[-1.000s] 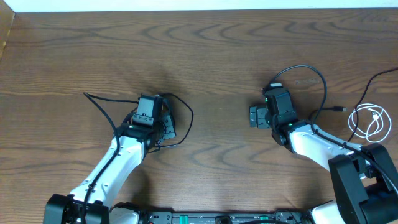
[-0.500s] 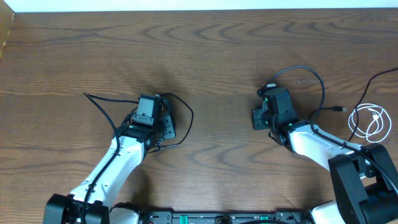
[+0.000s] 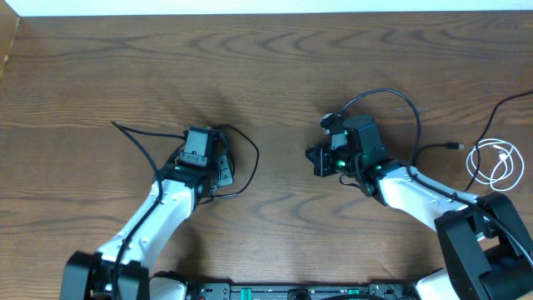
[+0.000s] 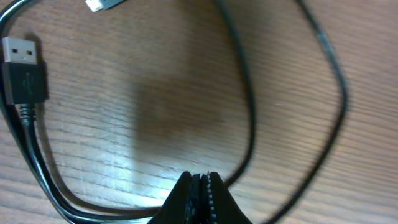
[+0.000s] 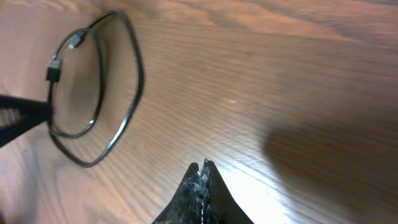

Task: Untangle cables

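Observation:
A thin black cable lies looped on the wood around my left gripper. In the left wrist view its strands curve past a USB plug and run into my left gripper from both sides; the jaws are shut on it. My right gripper points left at mid-table, shut and empty. The right wrist view shows that black loop far ahead. A coiled white cable and a small black plug lie at the far right.
The right arm's own thicker black cable arcs above its wrist. Another black cord leaves the right edge. The table's far edge meets a white strip. Bare wood spreads between and behind the arms.
My right gripper went from open to shut and slid left toward the table's middle. My left gripper closed down on the black cable without shifting place.

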Available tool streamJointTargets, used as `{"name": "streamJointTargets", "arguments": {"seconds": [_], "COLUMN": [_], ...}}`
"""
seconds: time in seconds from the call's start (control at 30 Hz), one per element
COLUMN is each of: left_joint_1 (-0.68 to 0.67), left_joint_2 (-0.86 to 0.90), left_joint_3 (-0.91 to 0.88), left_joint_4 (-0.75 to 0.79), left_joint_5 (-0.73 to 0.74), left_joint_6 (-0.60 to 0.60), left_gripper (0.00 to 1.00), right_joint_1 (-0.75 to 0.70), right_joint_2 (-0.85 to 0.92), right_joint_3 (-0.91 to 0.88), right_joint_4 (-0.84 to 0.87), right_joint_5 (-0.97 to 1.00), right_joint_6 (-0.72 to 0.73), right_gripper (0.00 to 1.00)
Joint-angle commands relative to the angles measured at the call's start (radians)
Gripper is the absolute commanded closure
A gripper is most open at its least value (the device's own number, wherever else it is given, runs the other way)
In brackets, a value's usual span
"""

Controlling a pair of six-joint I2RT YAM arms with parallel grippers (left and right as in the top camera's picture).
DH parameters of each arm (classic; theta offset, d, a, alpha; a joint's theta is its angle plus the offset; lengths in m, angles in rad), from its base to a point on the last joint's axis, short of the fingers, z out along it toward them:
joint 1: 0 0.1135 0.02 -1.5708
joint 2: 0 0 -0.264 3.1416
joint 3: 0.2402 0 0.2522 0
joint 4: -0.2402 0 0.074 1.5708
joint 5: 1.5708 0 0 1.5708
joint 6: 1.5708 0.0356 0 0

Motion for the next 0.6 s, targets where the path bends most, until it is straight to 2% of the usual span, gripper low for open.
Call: {"name": "streamJointTargets", "arguments": {"seconds": [0.0, 0.3, 0.43, 0.57], "left_joint_1": [0.004, 0.004, 0.003, 0.003], "left_joint_2": [0.061, 0.161, 0.161, 0.161], "left_joint_3": [-0.005, -0.005, -0.005, -0.005], "left_joint_4": [0.024, 0.062, 0.058, 0.046], "left_joint_5": [-0.06, -0.053, 0.03, 0.116], "left_joint_6": [-0.001, -0.002, -0.001, -0.002], "left_gripper": [0.93, 0.92, 0.92, 0.92], "right_joint_1": [0.034, 0.121, 0.143, 0.159], "right_joint_2": [0.005, 0.005, 0.005, 0.005], "right_joint_3": [0.014, 0.014, 0.014, 0.014], "right_joint_4": [0.008, 0.015, 0.015, 0.013], "right_joint_5": [0.01, 0.12, 0.154, 0.153], "right_joint_6": [0.024, 0.035, 0.035, 0.035], "right_gripper": [0.99, 0.97, 0.84, 0.57]}}
